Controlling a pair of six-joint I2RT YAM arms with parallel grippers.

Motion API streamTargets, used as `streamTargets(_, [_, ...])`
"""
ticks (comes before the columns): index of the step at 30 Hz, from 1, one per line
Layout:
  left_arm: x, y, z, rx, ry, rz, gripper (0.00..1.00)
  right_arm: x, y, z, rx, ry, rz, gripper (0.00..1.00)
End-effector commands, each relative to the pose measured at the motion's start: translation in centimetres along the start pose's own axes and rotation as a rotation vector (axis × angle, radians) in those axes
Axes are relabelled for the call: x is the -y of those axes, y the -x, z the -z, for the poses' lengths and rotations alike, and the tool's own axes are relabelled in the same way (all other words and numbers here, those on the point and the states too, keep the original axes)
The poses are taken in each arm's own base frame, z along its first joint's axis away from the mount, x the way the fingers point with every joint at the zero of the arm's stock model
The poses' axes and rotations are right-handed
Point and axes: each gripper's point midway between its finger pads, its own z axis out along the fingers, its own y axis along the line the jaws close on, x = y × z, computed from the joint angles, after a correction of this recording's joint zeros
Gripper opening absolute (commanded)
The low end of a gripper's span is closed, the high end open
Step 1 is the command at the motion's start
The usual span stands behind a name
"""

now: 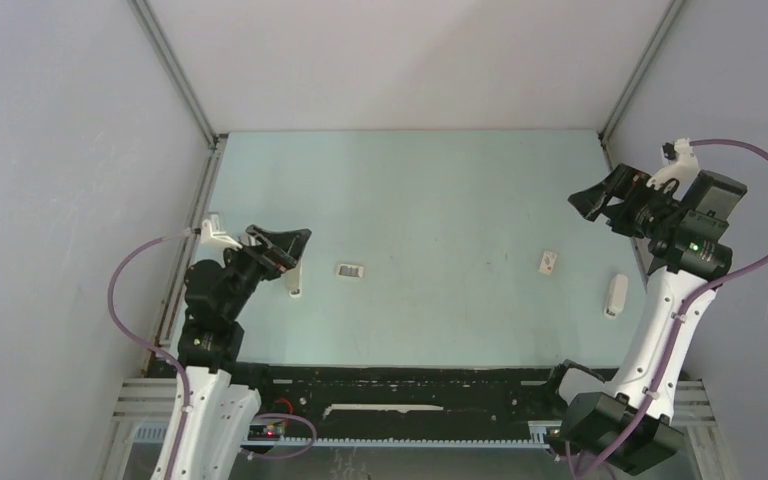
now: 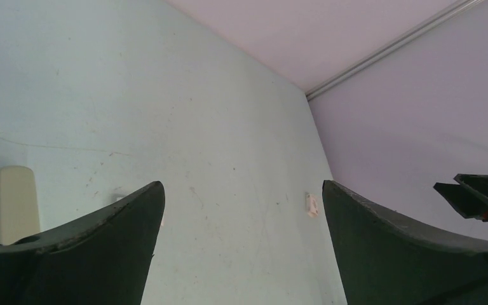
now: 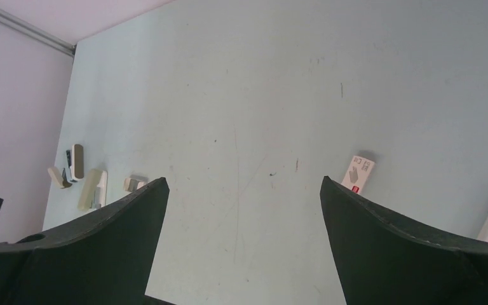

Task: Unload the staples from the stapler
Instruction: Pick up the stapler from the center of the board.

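The stapler is seen lying flat on the table at the near right, close to the right edge and just beside the right arm. In the right wrist view only one rounded end is shown, at the lower right corner behind a finger. It appears closed. The staples are seen nowhere, so they are judged to be inside it. A small printed box lies to its left, near but apart. Farther back, the right gripper is held in the air, its jaws spread wide with nothing between them. Well apart, at the near left, the left gripper is likewise spread and empty. It is held close to a duller beige bar, and a second printed box lies just to the right of that bar.

Nothing of the task is judged to be done. Several faults can be foreseen:

- The beige bar could be taken for the stapler, since it lies closest to the left gripper.
- The stapler could be skidded toward the side wall if it is pinched off-centre, because little room is left at that edge.
- If it is opened by one arm alone it could be tipped, and the tiny staples could be scattered or lost from view.
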Motion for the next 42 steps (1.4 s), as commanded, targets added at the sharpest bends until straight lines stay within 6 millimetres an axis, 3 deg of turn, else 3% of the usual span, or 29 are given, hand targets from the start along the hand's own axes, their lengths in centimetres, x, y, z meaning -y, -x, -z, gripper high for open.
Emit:
streamTargets(1, [0.6,-0.1,-0.3,0.004,-0.057,0.038,1.0,-1.3,1.2,1.1,0.03,0.024,0.004,1.0])
streamTargets(7, [-0.1,-1.0,-1.1,-0.044,-0.052,0.033,1.0,-2.3,1.0,1.1,0.016,0.077,0.032,1.0])
streamTargets(10, [-0.4,-1.8,-1.7,-0.093,-0.047,0.042,1.0,-4.0,0.2,0.8,-0.008,0.186,0.112,1.0])
streamTargets(14, [-2.0,-3.4,-1.9,-0.178,0.018,0.038,1.0,-7.3,-3.1,0.2,-0.065,0.364,0.341,1.0])
streamTargets(18, [-5.5,-5.2,-1.8,-0.265,0.171,0.001,1.0,-9.7,-6.4,1.4,-0.118,0.587,0.434,1.0])
streamTargets(25, [-8.7,-6.5,-2.4,-0.336,0.297,-0.018,0.98,-10.7,-11.9,2.9,-0.199,0.752,0.437,0.99])
streamTargets(34, [-11.3,-7.2,-2.1,-0.393,0.484,-0.135,0.96,-9.5,-13.6,1.1,-0.272,0.742,0.324,1.0])
streamTargets(37, [-12.3,-6.4,-1.8,-0.401,0.586,-0.212,0.93,-9.4,-13.9,0.6,-0.289,0.733,0.334,1.0])
streamTargets(42, [-11.8,-4.4,-1.8,-0.336,0.624,-0.277,0.89,-9.3,-14.2,0.5,-0.303,0.731,0.335,1.0])
